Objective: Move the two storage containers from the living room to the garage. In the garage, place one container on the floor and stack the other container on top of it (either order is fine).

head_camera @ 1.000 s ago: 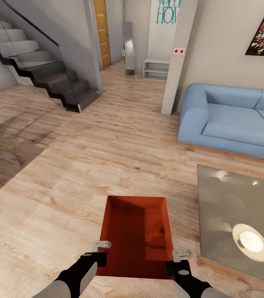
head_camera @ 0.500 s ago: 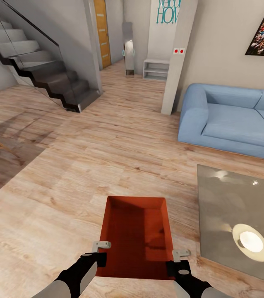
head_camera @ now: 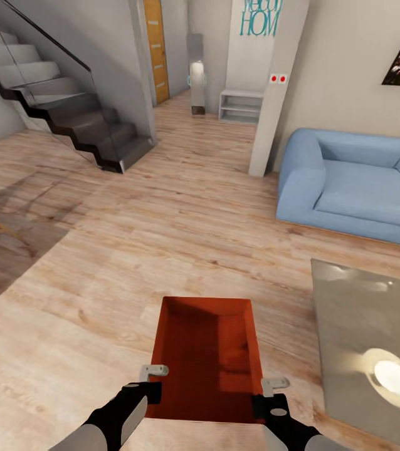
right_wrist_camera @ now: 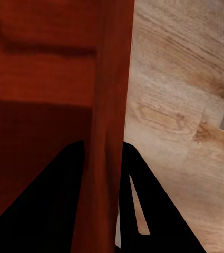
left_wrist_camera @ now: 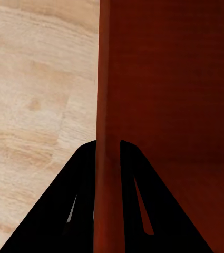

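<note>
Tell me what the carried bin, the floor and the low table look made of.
Storage container: thin-walled matte orange-red, likely plastic; the left wrist view shows fine ribbing. Floor: light wood planks with visible grain and knots. Low table: grey glossy top mirroring a lamp, probably glass.

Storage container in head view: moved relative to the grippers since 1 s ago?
No. The storage container sits the same against the left gripper and right gripper. The sofa and glass table shifted right together, so the camera moved.
</note>
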### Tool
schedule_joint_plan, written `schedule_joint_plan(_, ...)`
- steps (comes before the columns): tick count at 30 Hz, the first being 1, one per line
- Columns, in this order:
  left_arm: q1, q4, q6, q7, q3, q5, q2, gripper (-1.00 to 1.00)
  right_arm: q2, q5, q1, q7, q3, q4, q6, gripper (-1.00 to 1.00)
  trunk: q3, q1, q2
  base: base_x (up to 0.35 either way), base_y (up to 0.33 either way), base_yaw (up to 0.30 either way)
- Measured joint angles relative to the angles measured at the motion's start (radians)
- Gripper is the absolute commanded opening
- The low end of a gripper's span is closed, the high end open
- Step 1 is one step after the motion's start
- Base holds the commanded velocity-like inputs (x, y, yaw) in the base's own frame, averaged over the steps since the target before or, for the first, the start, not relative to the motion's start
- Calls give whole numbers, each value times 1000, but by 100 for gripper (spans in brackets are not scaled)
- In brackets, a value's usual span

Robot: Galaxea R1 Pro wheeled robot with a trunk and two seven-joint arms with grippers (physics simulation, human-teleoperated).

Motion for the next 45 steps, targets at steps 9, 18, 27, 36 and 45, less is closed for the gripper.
schedule_joint_plan(9,0,1,0,0,0,0,0,-100,1,0,0,0,0,2,0,-100,0,0,0,306,160,0)
schedule_joint_plan(18,0,1,3,-1,-1,1,1,-100,2,1,0,1,-1,3,2,-100,0,0,0,314,130,0)
schedule_joint_plan(27,0,1,2,-2,0,1,2,-100,3,1,0,0,-1,3,3,-100,0,0,0,317,119,0)
schedule_joint_plan(36,1,1,3,-1,-1,1,2,-100,3,1,0,1,-1,5,2,-100,0,0,0,317,119,0)
schedule_joint_plan(45,0,1,3,-2,2,1,2,-100,1,1,0,-3,1,-3,7,-100,0,0,0,317,118,0)
